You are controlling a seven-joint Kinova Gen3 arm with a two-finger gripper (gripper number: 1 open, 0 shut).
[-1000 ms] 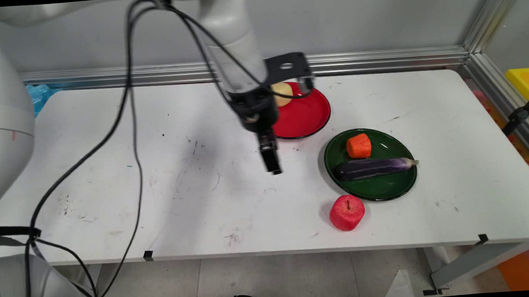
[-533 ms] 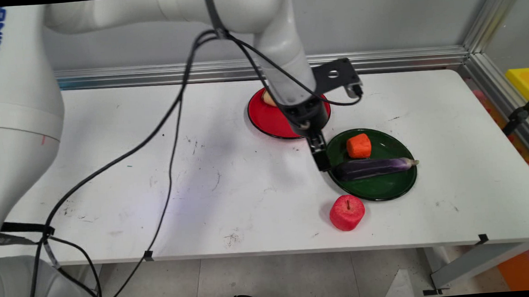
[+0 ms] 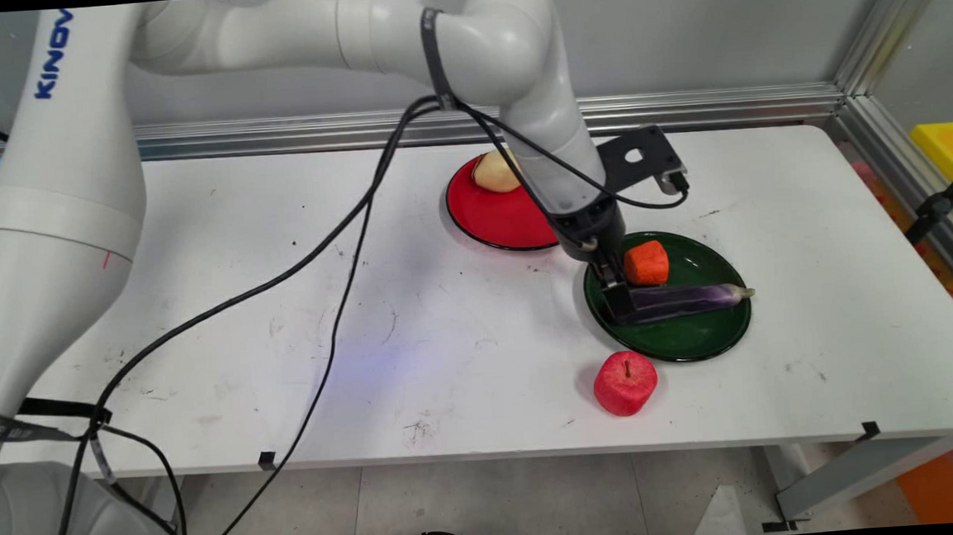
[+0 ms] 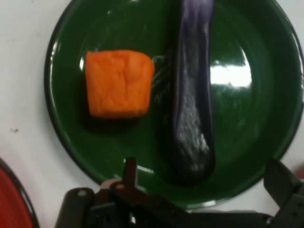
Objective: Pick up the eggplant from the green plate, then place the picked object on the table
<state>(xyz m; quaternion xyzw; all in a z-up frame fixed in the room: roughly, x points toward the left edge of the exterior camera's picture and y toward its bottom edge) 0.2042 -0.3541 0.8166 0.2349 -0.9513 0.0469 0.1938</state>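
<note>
Down at the green plate's [image 3: 696,341] left edge, the gripper [image 3: 618,304] now hangs with its fingers spread wide on either side of the purple eggplant's [image 3: 685,298] blunt end, having swung across from bare table near the red plate [image 3: 498,216] within the last few seconds. Nothing else has shifted: the eggplant lies beside the orange chunk [image 3: 647,263], and the red apple [image 3: 625,382] stands just off the near rim.

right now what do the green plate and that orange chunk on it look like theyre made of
The green plate looks like glazed or enamelled ware, possibly hard plastic: bright glare patches and a glossy dark rim. The orange chunk looks like matte foam, a toy carrot piece perhaps: no shine, a soft, slightly dimpled, creased surface.
</note>
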